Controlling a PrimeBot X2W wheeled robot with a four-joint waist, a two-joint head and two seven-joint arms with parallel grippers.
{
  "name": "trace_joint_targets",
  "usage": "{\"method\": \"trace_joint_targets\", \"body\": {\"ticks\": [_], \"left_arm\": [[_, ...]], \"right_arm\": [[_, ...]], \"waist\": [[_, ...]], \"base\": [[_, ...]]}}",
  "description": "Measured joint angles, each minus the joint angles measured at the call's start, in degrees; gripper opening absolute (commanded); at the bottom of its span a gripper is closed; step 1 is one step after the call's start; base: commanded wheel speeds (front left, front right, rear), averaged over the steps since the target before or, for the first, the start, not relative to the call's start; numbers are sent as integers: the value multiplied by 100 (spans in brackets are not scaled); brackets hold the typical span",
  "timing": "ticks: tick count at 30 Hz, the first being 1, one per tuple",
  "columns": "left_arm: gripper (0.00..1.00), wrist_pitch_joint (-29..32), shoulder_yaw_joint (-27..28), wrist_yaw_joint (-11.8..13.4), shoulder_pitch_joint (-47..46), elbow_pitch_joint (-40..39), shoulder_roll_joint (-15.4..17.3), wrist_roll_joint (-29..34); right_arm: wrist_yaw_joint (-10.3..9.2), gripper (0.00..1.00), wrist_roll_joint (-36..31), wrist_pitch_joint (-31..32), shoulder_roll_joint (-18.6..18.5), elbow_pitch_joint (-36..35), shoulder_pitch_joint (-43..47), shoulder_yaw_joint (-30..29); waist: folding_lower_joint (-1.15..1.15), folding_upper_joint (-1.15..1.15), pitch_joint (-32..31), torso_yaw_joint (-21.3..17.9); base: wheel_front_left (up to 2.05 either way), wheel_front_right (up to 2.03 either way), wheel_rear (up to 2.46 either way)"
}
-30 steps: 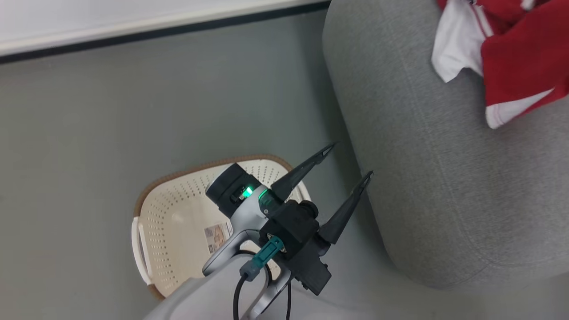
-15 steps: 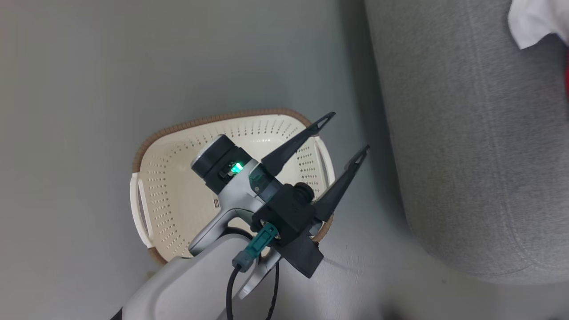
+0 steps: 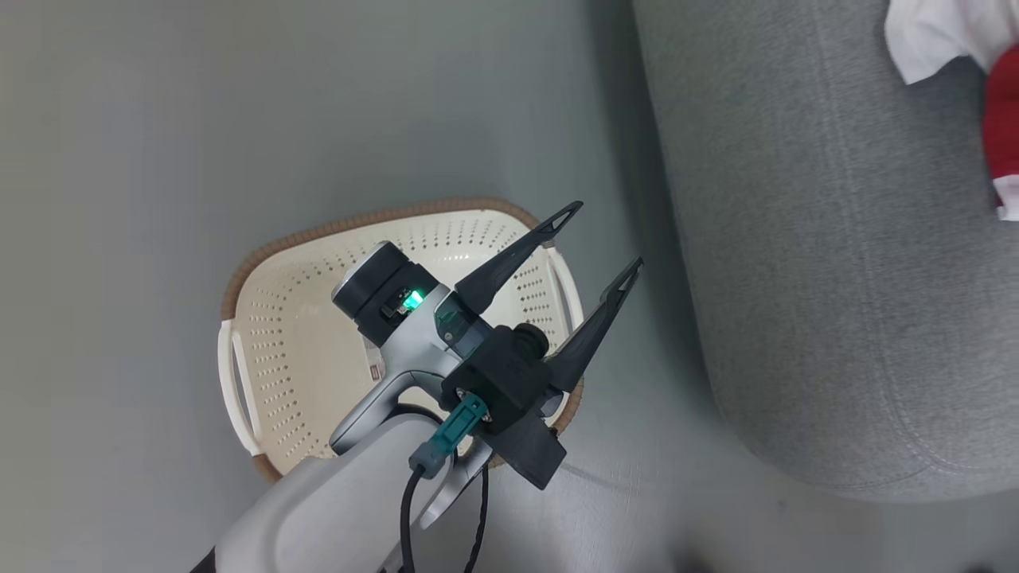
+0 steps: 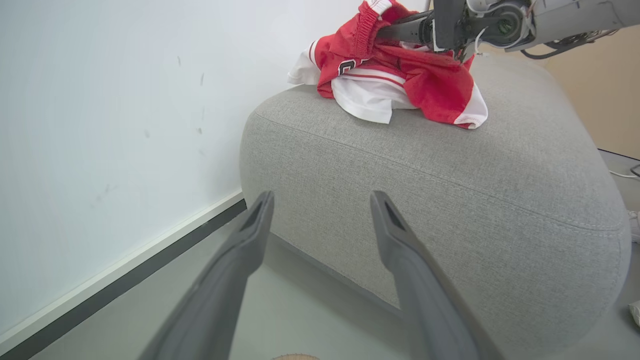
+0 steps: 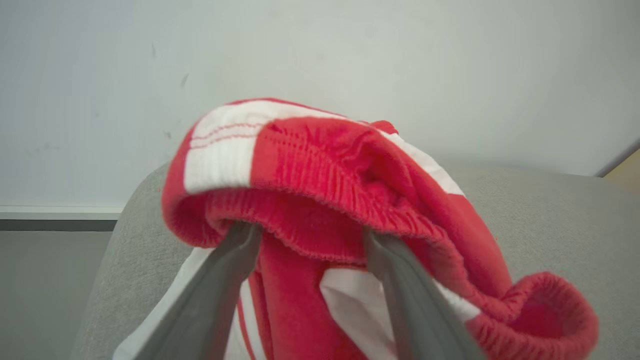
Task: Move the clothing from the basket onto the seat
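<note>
Between basket (image 3: 358,225) rim and seat (image 3: 796,278) edge runs a strip of floor (image 3: 613,143).

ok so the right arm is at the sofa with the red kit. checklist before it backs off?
1. Right gripper jaws apart: ok.
2. Fabric clear of its fingers: not ok. The red waistband drapes over both tips.
3. Clothing resting on the grey sofa: ok. It lies heaped on the top.
4. Laundry basket emptied: cannot tell. The part of its floor that shows looks bare, but the left arm hides the rest.
5. Left gripper open and empty: ok.
</note>
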Motion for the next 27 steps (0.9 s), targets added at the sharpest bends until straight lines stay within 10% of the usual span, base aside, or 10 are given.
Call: {"method": "trace_joint_targets", "body": {"ticks": [27], "left_arm": [[100,-376,891,214,725,1147,-287,-915]], "right_arm": [[115,100,-49,-156,662,-370,1514,153]], "waist": [[-1,-2,-1810,0]], "base": [[0,0,0]]}}
